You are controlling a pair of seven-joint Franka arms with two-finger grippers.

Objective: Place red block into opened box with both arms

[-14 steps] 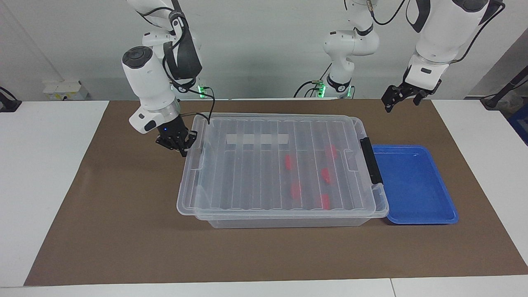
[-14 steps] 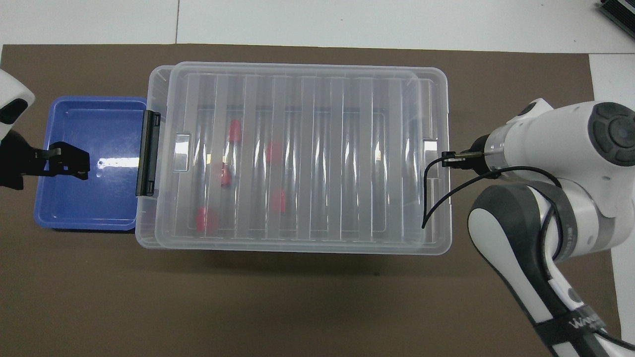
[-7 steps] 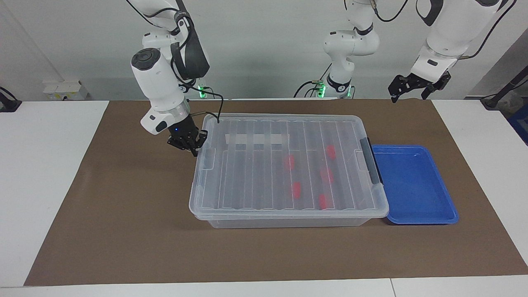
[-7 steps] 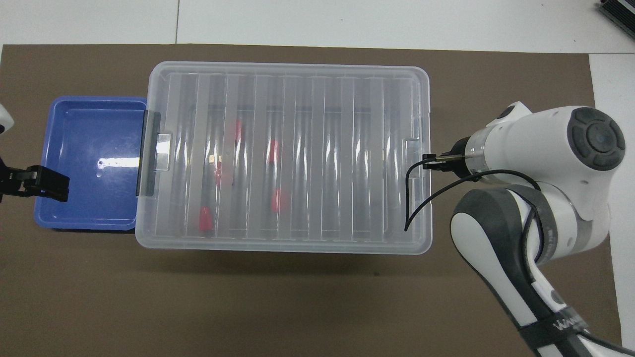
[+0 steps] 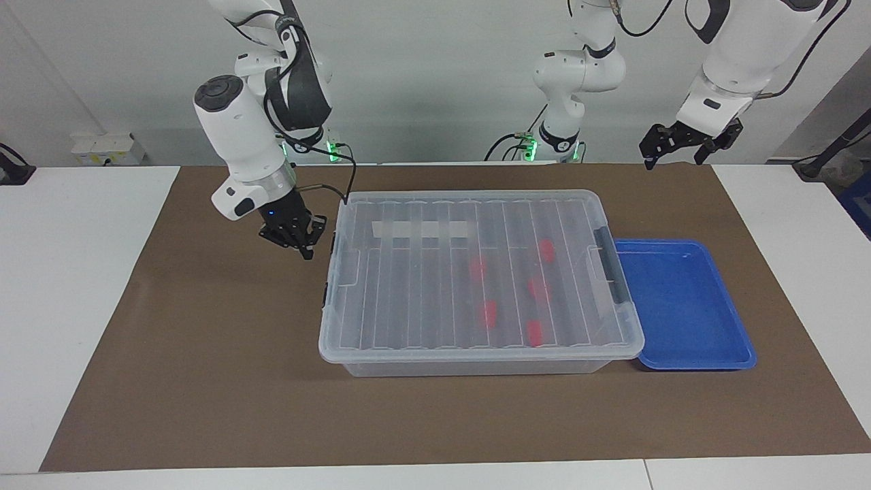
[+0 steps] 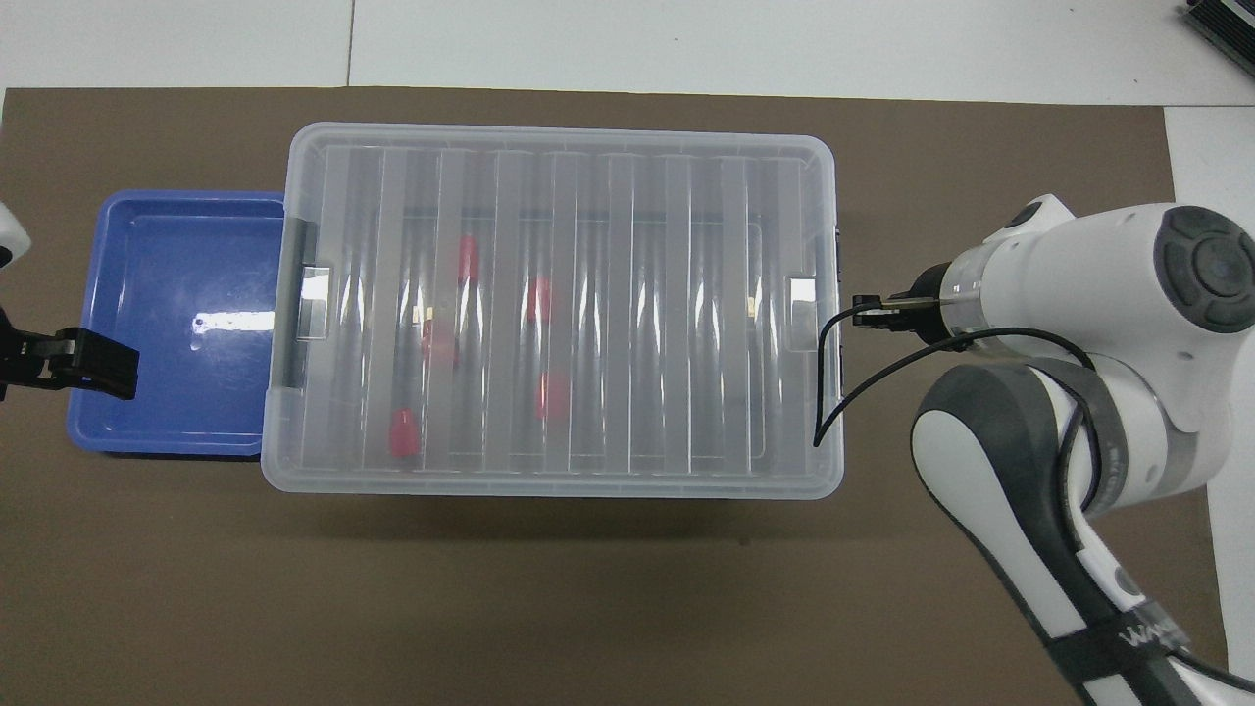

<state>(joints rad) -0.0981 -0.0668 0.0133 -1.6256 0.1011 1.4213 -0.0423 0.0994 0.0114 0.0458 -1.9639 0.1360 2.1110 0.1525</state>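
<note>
Brown matting (image 5: 204, 381) covers the white table (image 5: 75, 286) under both arms. Low over that mat, the right gripper (image 5: 304, 250) hangs with its fingertips pressed together and nothing between them. Just beside its tips, toward the left arm's end, is the end wall of the box (image 5: 476, 366), close to the tips but apart from them. A black cable (image 6: 833, 392) from the right arm's wrist droops across the corner of the lid (image 5: 435, 299) nearest the gripper. The ribbed lid lies flat and square on the box, with a whitish strip (image 5: 420, 229) along the edge nearer the robots. Through the lid five red blocks (image 5: 478, 269) show inside, all in the half away from the right gripper. Past them, at the box's other end, is the black latch (image 5: 610, 273), and touching that end sits the blue tray (image 5: 687, 306). High over the tray's end of the mat, the left gripper (image 5: 674, 158) waits with fingers spread wide, holding nothing.
</note>
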